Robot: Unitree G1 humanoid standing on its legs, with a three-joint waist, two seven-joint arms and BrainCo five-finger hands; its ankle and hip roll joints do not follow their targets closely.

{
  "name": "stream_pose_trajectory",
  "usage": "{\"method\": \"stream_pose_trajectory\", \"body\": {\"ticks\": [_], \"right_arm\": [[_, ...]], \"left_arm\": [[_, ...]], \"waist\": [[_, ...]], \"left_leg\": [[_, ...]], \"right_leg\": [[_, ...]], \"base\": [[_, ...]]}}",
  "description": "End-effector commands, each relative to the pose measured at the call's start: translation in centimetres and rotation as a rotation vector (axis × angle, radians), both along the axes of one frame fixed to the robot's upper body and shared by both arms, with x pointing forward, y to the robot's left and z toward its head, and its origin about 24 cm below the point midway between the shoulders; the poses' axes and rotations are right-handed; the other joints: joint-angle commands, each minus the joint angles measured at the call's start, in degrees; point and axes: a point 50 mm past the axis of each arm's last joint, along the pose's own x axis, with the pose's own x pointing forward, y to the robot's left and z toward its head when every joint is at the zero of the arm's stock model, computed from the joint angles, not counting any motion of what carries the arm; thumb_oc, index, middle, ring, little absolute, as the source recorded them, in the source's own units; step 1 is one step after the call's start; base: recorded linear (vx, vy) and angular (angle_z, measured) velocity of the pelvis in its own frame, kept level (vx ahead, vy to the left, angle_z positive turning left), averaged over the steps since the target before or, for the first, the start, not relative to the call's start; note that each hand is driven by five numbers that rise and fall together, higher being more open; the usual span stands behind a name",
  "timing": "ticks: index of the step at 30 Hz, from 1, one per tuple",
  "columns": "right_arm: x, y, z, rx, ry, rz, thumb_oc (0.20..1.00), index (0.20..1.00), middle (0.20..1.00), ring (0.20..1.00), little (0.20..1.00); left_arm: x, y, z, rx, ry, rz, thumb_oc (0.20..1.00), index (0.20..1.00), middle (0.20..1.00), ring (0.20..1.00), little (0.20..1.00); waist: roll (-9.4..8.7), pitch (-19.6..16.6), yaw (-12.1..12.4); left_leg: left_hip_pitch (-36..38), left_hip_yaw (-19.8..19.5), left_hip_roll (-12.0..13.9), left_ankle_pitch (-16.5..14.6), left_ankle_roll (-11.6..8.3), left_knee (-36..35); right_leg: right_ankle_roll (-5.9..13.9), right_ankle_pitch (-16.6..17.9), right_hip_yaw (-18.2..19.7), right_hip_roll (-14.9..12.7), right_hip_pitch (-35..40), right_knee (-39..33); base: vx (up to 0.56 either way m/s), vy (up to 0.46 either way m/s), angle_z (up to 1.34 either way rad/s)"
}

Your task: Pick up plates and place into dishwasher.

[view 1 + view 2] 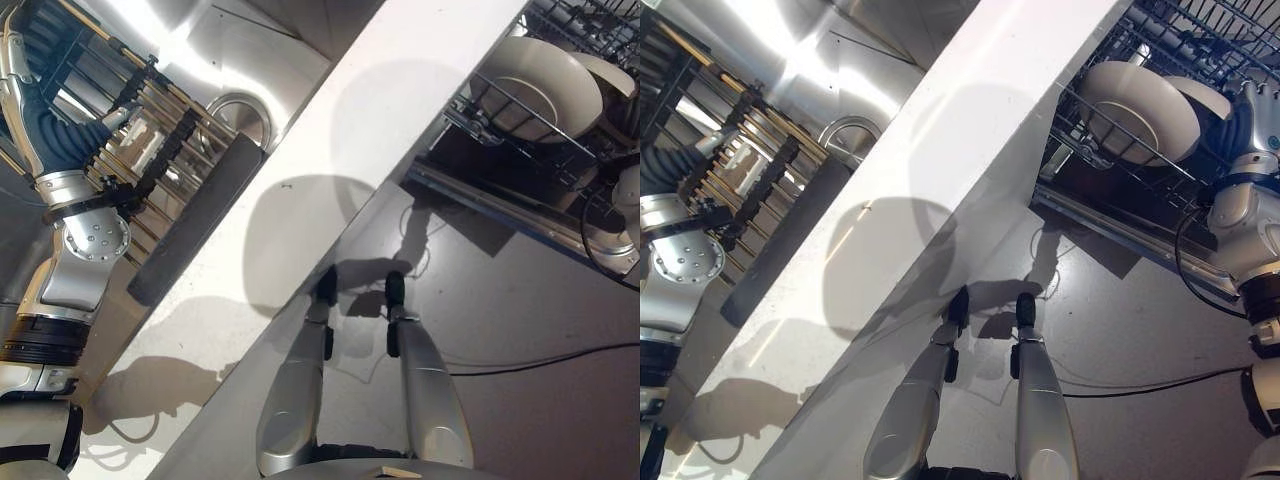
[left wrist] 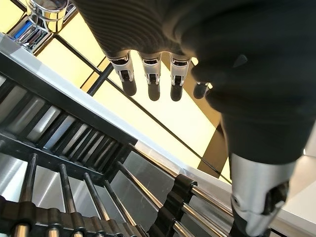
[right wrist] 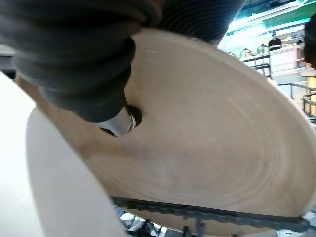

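Two hands apart, left hand (image 2: 153,74) fingers straight over drying rack (image 1: 150,140), right hand (image 3: 116,121) thumb pressing plate (image 3: 207,133) in dishwasher rack (image 1: 1140,130), grip unclear

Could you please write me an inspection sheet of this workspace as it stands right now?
Surface: white counter runs diagonally between sink side and dishwasher.
Job's things: two beige plates stand on edge in the dishwasher rack.
Clutter: black dish rack over the steel sink, no plates seen in it.
Hands: left hand open above the dish rack; right hand against a plate, fingers hidden.
Cables: a black cable runs across the floor.
Surroundings: grey floor.
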Motion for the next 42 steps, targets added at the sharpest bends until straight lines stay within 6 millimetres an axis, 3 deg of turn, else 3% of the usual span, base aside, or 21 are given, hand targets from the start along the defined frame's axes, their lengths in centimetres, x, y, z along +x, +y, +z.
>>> {"method": "stream_pose_trajectory", "body": {"ticks": [1,6,14,24,28,33,42], "right_arm": [[0.0,-0.8,-2.1,0.046,0.089,-0.044,1.000,1.000,1.000,1.000,1.000],[-0.3,-0.9,-2.4,0.079,0.083,-0.035,1.000,1.000,1.000,1.000,1.000],[-1.2,-1.2,-4.8,0.150,0.103,-0.012,1.000,1.000,1.000,1.000,1.000],[-2.8,0.0,-5.2,0.221,-0.056,0.059,1.000,1.000,1.000,1.000,1.000],[-3.4,0.5,-4.9,0.311,-0.198,0.071,1.000,1.000,1.000,1.000,1.000],[-4.9,1.3,-6.3,0.445,-0.393,0.045,1.000,1.000,1.000,1.000,1.000],[-6.7,1.2,-8.4,0.583,-0.595,-0.078,1.000,1.000,1.000,1.000,1.000]], "left_arm": [[-0.6,0.5,2.0,-0.002,-0.090,0.017,1.000,1.000,1.000,1.000,1.000],[-0.8,0.9,1.5,-0.012,-0.071,0.014,1.000,1.000,1.000,1.000,1.000],[-1.6,1.8,0.6,-0.018,-0.028,0.030,1.000,1.000,1.000,1.000,1.000],[-2.7,2.7,-1.8,-0.028,0.031,0.050,1.000,1.000,1.000,1.000,1.000],[-2.8,2.6,-2.4,-0.041,0.049,0.046,1.000,1.000,1.000,1.000,1.000],[-3.0,2.3,-4.4,-0.070,0.078,0.044,1.000,1.000,1.000,1.000,1.000],[-3.4,1.7,-6.9,-0.140,0.097,0.036,1.000,1.000,1.000,1.000,1.000]], "waist": [[1.42,0.65,-0.24],[0.96,-0.02,-0.47],[-0.13,-3.33,-0.68],[-0.88,-6.38,-1.89],[-0.93,-7.07,-2.45],[-0.14,-7.50,-3.74],[2.42,-7.50,-5.23]], "left_leg": [[-0.71,0.32,-1.50,2.47,2.55,-3.11],[0.64,0.65,-1.33,2.00,2.59,-2.99],[5.57,1.07,-1.08,0.80,2.53,-3.57],[9.99,1.41,-0.69,-0.49,2.58,-3.92],[11.02,1.91,-0.50,-0.75,2.73,-4.30],[12.02,2.60,-0.29,-0.87,2.93,-4.50],[12.89,3.68,-0.23,-0.42,2.94,-5.82]], "right_leg": [[2.98,-2.09,-1.47,-2.25,0.66,0.27],[2.94,-1.97,-1.66,-2.22,2.07,-0.23],[2.62,-1.81,-2.33,-2.57,7.46,-2.80],[2.32,-1.85,-1.91,-2.36,12.24,-4.75],[2.36,-1.74,-1.44,-2.28,12.99,-5.16],[2.47,-1.71,-0.44,-2.11,13.34,-5.01],[2.64,-1.24,1.42,-2.55,12.81,-5.78]], "base": [[0.00,0.000,0.00],[0.00,0.000,0.00],[0.05,0.011,0.00],[0.02,0.010,0.02],[-0.03,0.025,-0.01],[-0.06,0.066,-0.09],[-0.08,0.083,-0.11]]}}
